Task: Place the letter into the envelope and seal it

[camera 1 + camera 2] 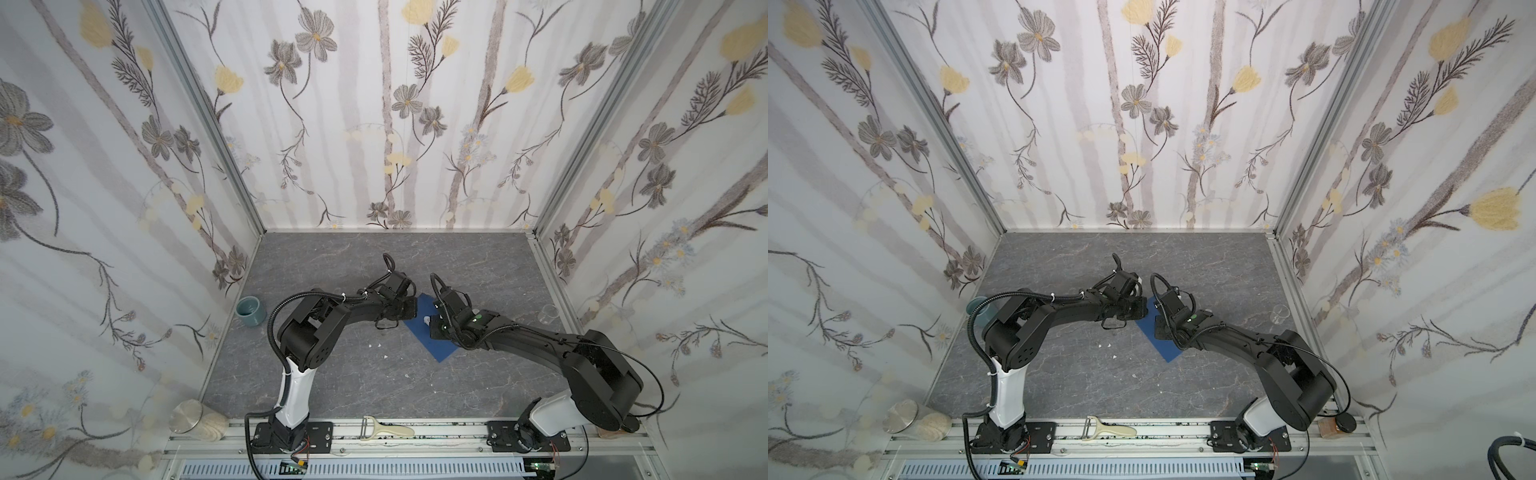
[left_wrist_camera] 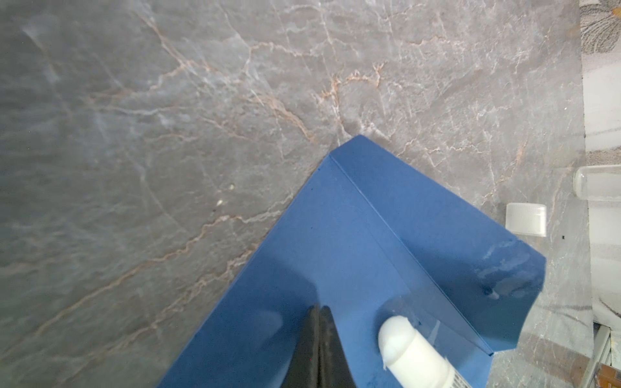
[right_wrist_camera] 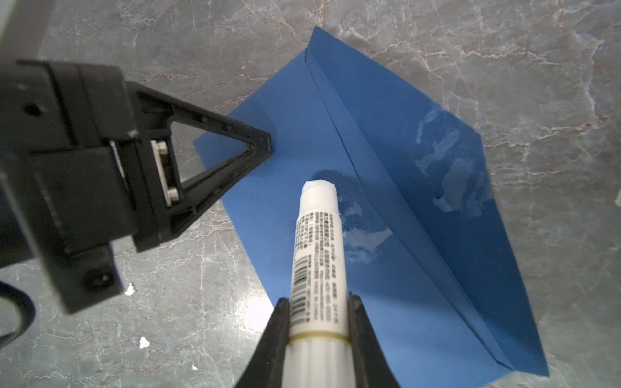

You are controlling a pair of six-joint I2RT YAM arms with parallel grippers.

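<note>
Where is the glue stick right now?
In the right wrist view, the glue stick is clamped in the right gripper, its tip over the blue envelope near the table's middle, beside the shut left gripper.

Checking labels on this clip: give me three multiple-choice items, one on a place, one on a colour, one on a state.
1. The teal cup stands: A by the left wall; B in the middle; C on the front rail.
2. The envelope is: A blue; B red; C white.
3. The right gripper is: A open and empty; B shut on the glue stick; C shut on the envelope.

Answers:
1 A: a top view shows the cup next to that wall.
2 A: its blue paper shows in every view.
3 B: the right wrist view shows the fingers clamping the stick's barrel.
</note>
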